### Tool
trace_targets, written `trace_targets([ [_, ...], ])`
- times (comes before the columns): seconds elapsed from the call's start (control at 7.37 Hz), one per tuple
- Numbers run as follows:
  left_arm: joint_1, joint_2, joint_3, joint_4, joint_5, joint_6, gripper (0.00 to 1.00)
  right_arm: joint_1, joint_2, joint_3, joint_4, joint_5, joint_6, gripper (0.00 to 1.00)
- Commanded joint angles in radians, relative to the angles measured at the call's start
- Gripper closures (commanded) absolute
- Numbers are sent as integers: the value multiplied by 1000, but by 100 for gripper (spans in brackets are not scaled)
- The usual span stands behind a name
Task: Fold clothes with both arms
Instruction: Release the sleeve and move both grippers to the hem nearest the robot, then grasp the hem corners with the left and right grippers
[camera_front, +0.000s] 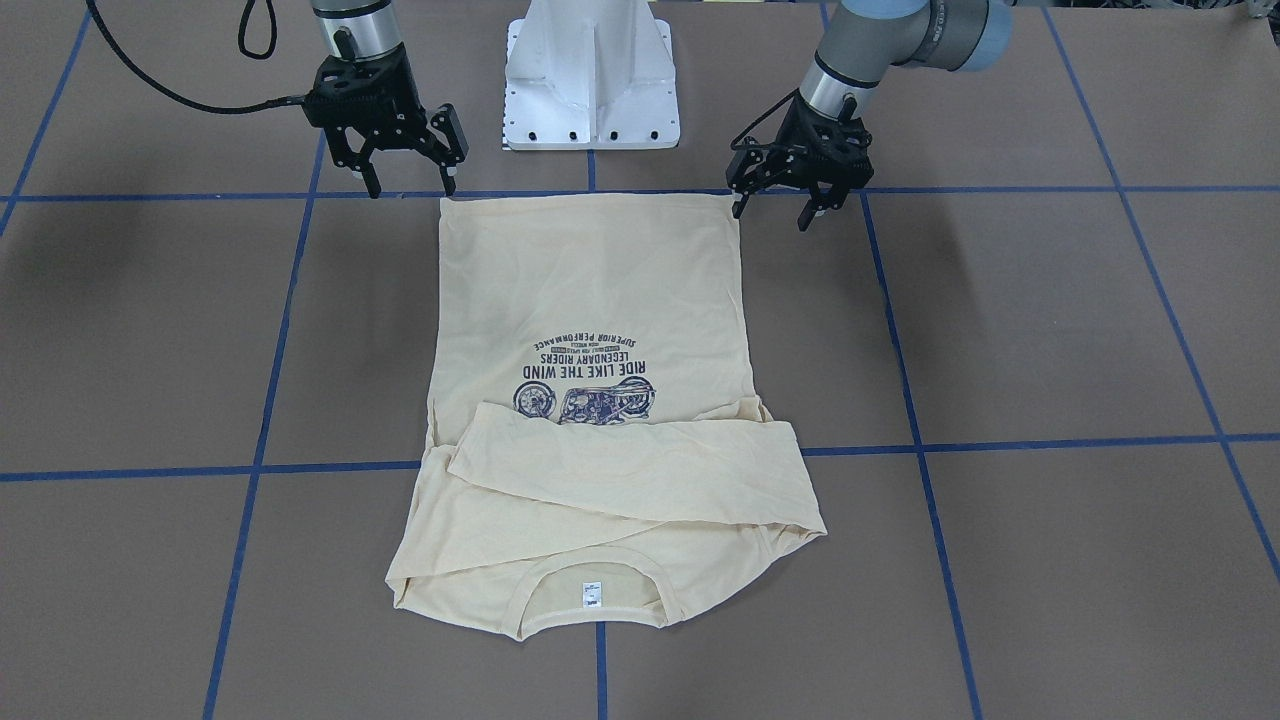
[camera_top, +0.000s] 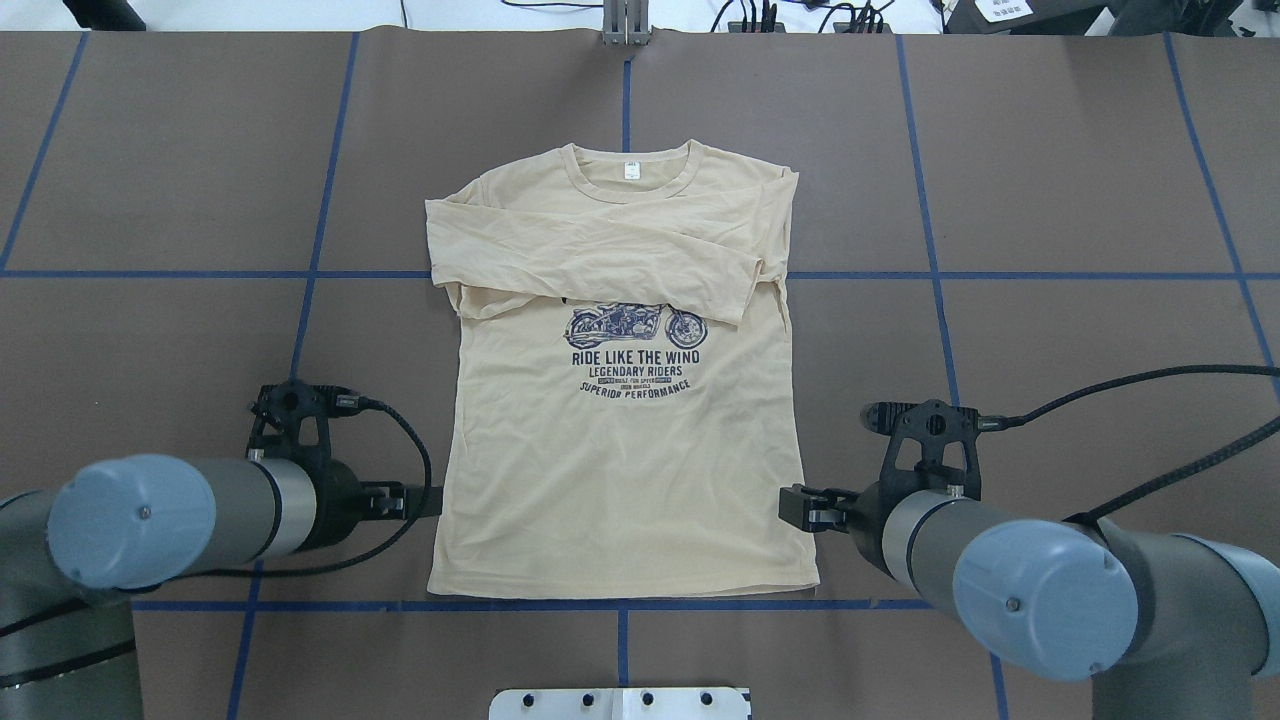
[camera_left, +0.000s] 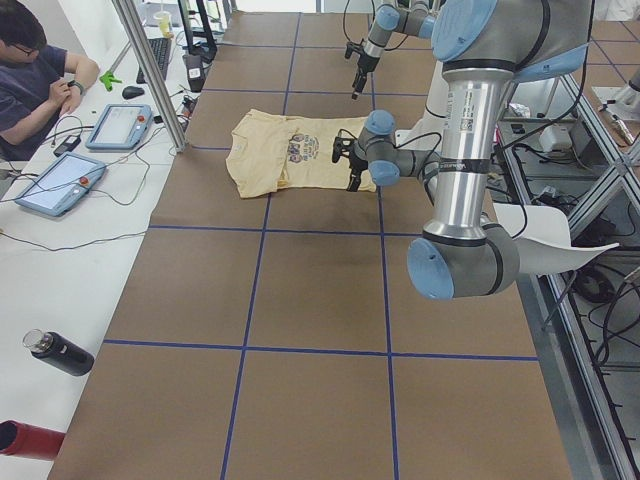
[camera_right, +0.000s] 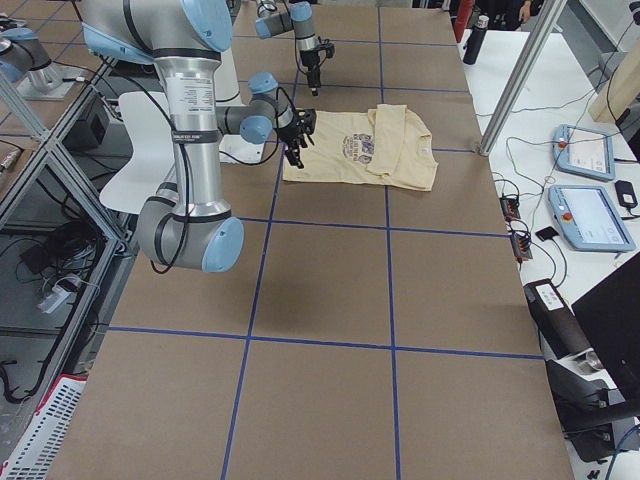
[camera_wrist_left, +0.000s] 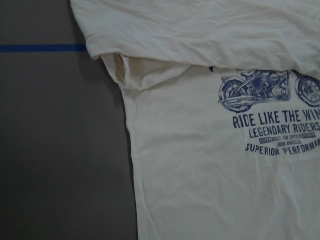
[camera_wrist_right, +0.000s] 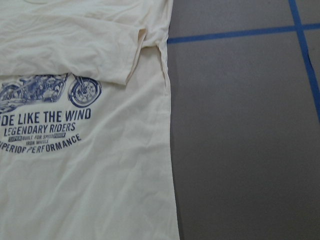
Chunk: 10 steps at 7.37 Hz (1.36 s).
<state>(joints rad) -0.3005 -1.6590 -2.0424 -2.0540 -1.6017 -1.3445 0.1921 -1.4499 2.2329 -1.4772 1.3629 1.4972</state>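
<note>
The pale cream-yellow shirt lies flat and face up on the brown table, both long sleeves folded across the chest just above the navy motorcycle print. The neckline with its white tag points away from the robot and the hem lies nearest it. My left gripper hangs open and empty just outside the hem's corner on my left. My right gripper hangs open and empty just outside the other hem corner. The left wrist view shows the shirt's side edge and no fingers. The right wrist view shows the opposite edge and no fingers.
The white pedestal base stands just behind the hem. Blue tape lines grid the brown table. A seated operator, tablets and a dark bottle are on the white side bench beyond the far edge.
</note>
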Motion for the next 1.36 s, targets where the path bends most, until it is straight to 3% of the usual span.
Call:
trace_targets([
  [0.0, 99, 12, 4, 58, 36, -106, 9, -37, -9, -1, -2, -39, 17, 0],
  [0.14, 116, -46, 8, 133, 36, -138, 29, -39, -7, -1, -2, -39, 17, 0],
  [0.27, 129, -57, 14, 149, 34, -142, 42, -40, -7, -1, -2, -41, 15, 0],
  [0.54, 152, -65, 24, 149, 32, -156, 51, -40, -6, -2, -2, -41, 15, 0],
  [0.95, 152, -93, 50, 150, 29, -154, 52, -42, -3, -7, -2, -41, 15, 0],
  [1.22, 152, -94, 51, 150, 28, -153, 66, -42, 0, -7, -2, -41, 15, 0],
])
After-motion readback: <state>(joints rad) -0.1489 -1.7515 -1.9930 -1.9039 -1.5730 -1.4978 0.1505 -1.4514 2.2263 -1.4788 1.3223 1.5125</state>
